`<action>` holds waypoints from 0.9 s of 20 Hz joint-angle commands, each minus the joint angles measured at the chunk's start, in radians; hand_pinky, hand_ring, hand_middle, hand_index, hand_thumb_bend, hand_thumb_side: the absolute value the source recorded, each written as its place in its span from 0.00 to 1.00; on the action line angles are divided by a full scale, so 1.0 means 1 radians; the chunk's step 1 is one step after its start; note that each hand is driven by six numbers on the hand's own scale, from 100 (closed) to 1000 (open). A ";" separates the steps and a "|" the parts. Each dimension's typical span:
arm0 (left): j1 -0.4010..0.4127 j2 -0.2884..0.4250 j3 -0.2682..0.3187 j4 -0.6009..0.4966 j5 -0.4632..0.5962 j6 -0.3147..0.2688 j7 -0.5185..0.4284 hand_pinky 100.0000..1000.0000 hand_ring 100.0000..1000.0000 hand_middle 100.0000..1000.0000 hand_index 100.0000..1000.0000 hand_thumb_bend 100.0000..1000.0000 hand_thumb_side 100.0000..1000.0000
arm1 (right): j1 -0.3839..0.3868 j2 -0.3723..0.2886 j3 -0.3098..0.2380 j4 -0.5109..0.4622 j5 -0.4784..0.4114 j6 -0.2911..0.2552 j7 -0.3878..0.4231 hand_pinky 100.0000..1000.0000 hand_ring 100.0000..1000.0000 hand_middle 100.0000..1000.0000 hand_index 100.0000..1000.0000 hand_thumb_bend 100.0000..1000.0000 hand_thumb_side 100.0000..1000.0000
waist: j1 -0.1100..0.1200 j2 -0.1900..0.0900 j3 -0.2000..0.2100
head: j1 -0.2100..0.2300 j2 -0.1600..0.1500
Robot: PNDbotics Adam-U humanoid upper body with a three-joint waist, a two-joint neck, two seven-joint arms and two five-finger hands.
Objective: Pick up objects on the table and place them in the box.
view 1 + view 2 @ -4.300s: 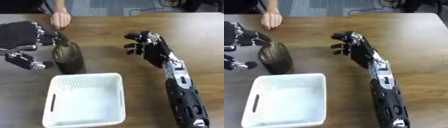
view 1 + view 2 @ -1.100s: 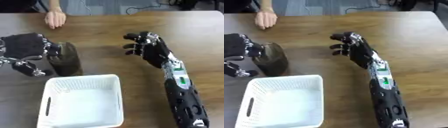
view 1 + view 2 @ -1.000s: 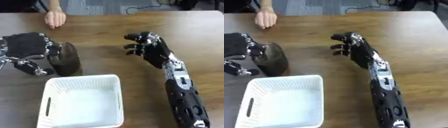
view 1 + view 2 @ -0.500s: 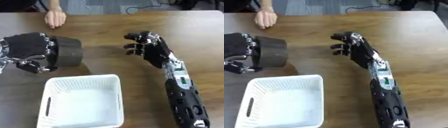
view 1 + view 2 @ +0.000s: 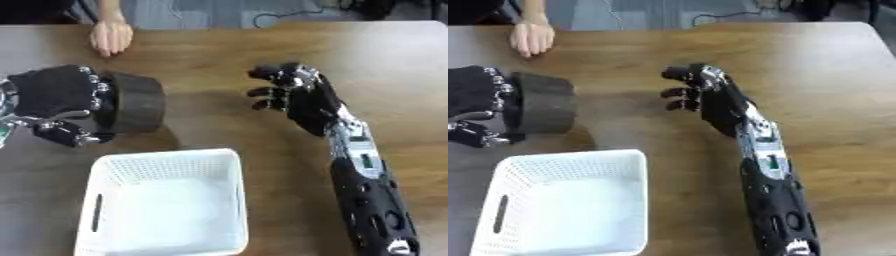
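My white box [image 5: 166, 205] sits nearest, at six o'clock, holding nothing. At nine o'clock my left hand [image 5: 54, 102], curled around the dark cup [image 5: 131, 103], has just tipped it sideways, ready to drop in. My right hand [image 5: 293, 95] hovers spread at two o'clock.

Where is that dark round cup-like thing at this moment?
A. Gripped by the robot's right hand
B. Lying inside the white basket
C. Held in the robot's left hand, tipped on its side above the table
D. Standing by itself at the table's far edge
C: the left hand has its fingers curled round the dark cup, which is turned sideways above the table, beyond the white basket.
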 commanded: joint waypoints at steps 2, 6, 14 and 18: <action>-0.009 0.005 0.014 -0.013 0.022 0.001 0.025 0.00 0.00 0.00 0.20 0.10 0.00 | -0.016 -0.012 0.003 -0.013 0.003 -0.002 0.001 0.75 0.81 0.96 0.93 0.00 1.00 | 0.001 -0.015 0.003 | 0.003 -0.011; -0.002 0.003 0.039 -0.038 0.084 0.001 0.085 0.00 0.00 0.00 0.19 0.06 0.00 | -0.019 -0.013 -0.002 -0.010 0.004 -0.005 0.001 0.75 0.81 0.96 0.93 0.00 1.00 | -0.003 -0.016 0.006 | 0.003 -0.014; 0.003 0.022 0.080 -0.164 0.304 0.006 0.065 0.00 0.00 0.00 0.18 0.07 0.00 | -0.018 -0.011 -0.009 -0.004 0.004 -0.012 0.001 0.76 0.81 0.96 0.93 0.00 1.00 | -0.011 -0.023 0.022 | 0.002 -0.014; 0.012 0.022 0.082 -0.205 0.382 0.022 0.012 0.00 0.00 0.00 0.18 0.05 0.00 | -0.018 -0.010 -0.012 -0.002 0.004 -0.015 0.001 0.76 0.81 0.96 0.93 0.00 1.00 | -0.015 -0.024 0.025 | 0.002 -0.016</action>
